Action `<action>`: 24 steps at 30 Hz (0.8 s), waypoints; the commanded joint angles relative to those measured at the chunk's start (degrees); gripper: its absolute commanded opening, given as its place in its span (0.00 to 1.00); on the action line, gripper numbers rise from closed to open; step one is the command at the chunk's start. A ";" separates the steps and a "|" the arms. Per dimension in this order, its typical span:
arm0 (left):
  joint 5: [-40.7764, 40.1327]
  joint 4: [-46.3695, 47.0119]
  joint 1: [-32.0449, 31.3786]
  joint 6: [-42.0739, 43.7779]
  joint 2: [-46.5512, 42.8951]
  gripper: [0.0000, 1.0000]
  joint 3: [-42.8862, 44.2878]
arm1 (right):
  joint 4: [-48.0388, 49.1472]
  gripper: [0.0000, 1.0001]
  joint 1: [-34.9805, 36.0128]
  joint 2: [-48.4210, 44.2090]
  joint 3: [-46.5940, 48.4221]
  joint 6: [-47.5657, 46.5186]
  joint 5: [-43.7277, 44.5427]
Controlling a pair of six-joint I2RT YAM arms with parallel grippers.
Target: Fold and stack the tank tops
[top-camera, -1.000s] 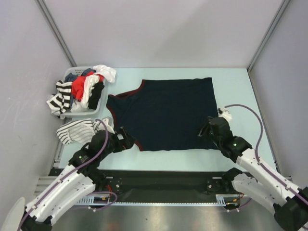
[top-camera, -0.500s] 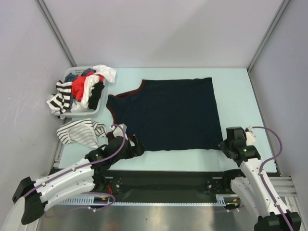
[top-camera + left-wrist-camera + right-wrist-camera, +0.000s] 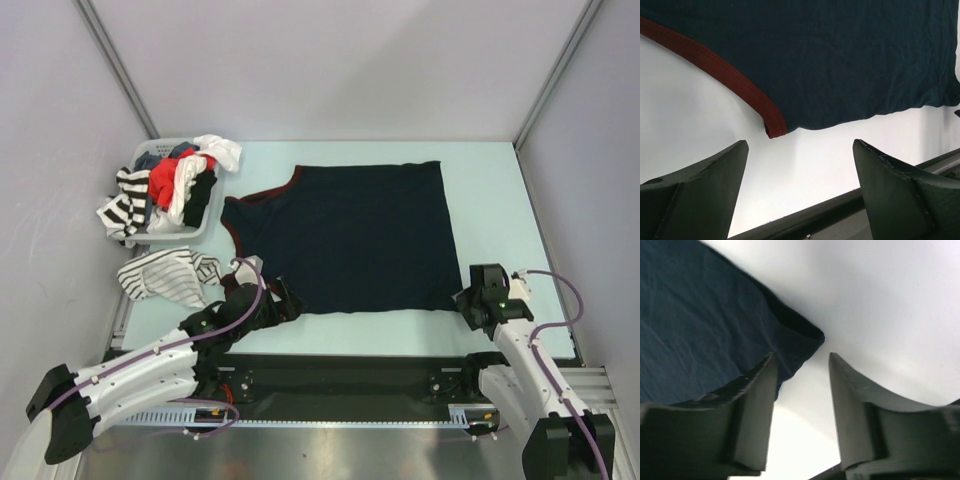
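Note:
The dark navy tank top (image 3: 350,235) lies spread flat in the middle of the table, its maroon-trimmed armhole at the left. My left gripper (image 3: 287,304) is open at its near left corner; in the left wrist view the maroon trim end (image 3: 773,126) lies just ahead of the open left gripper (image 3: 800,144), untouched. My right gripper (image 3: 467,301) is closing at the near right corner. The right wrist view has that navy corner (image 3: 807,337) just beyond the right gripper (image 3: 802,356), with the left finger (image 3: 757,405) over the hem. The white striped tank top (image 3: 165,277) lies bunched at the left.
A grey basket (image 3: 190,232) at the back left holds a heap of striped, red, white and dark clothes, some hanging over its rim. The table's black front rail (image 3: 350,375) runs on the near side of both grippers. Grey walls close in the sides and back.
My left arm has swung right to the navy top's near left corner. My right arm has pulled back off the cloth to the near right corner.

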 commanded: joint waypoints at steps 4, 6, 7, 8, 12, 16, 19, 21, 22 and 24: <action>-2.42 0.41 -0.38 -0.36 -1.28 0.94 -0.75 | 6.11 0.45 -1.52 1.74 -3.44 3.25 0.58; -2.50 0.76 -0.38 -0.80 -1.28 0.94 -1.02 | 8.12 0.45 -2.49 2.43 -4.33 3.34 -0.21; -2.50 1.02 -0.47 -1.33 -1.19 0.94 -1.11 | 8.57 0.45 -2.67 2.70 -4.76 3.34 -0.21; -2.42 1.46 -0.38 -1.51 -0.76 0.94 -1.19 | 9.36 0.45 -3.02 3.31 -4.86 3.34 0.14; -1.63 2.43 -0.38 -2.12 1.35 0.91 -1.19 | 9.55 0.22 -3.72 3.58 -4.68 2.64 0.93; -0.40 4.18 -0.47 -2.21 4.25 0.89 -0.93 | 8.31 0.08 -3.72 1.83 -4.42 2.29 1.19; 0.04 5.51 -0.47 -2.21 6.62 0.85 -1.19 | 7.87 0.08 -3.72 0.43 -4.59 1.85 1.37; -0.48 5.77 -0.65 -2.30 7.51 0.82 -1.54 | 7.70 0.08 -3.72 0.16 -4.68 1.50 1.11; -0.66 6.12 -0.73 -2.47 8.12 0.80 -1.98 | 7.61 0.08 -3.72 -0.19 -4.68 1.41 1.02; -1.18 8.31 -0.74 -2.47 9.00 0.74 -3.03 | 7.78 0.08 -3.72 -0.46 -4.85 1.23 0.67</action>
